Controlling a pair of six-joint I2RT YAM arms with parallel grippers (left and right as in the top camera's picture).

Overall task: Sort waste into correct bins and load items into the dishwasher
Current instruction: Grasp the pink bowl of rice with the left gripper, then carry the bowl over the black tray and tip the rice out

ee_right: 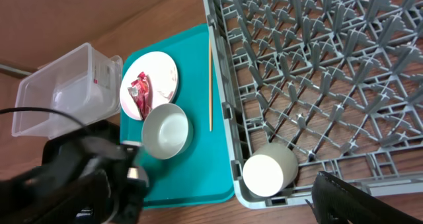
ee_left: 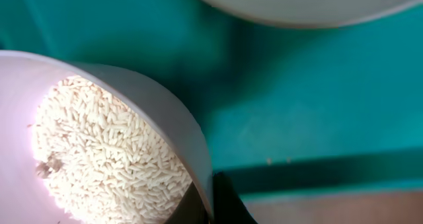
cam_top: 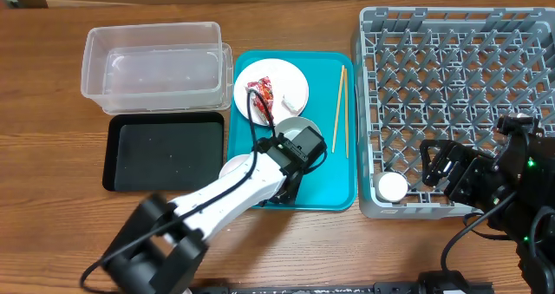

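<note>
— Entry one: left gripper (ee_left: 210,209)?
— Near-left corner of the teal tray (cam_top: 334,177). Fingers closed on the rim of the rice bowl (ee_left: 168,115).
— Entry two: right gripper (cam_top: 440,166)?
— Right of the tray, over the rack (cam_top: 460,34). Jaws apart, empty. Cup (cam_top: 392,186) just beside.

Dish rack (cam_top: 460,68): pegs free save one cup (cam_top: 392,186), near-left corner. Teal tray (cam_top: 334,183): crowded by plate (cam_top: 290,81), empty bowl (ee_right: 165,130), rice bowl (ee_left: 158,112), chopsticks (cam_top: 340,107), left arm (cam_top: 234,186).
</note>
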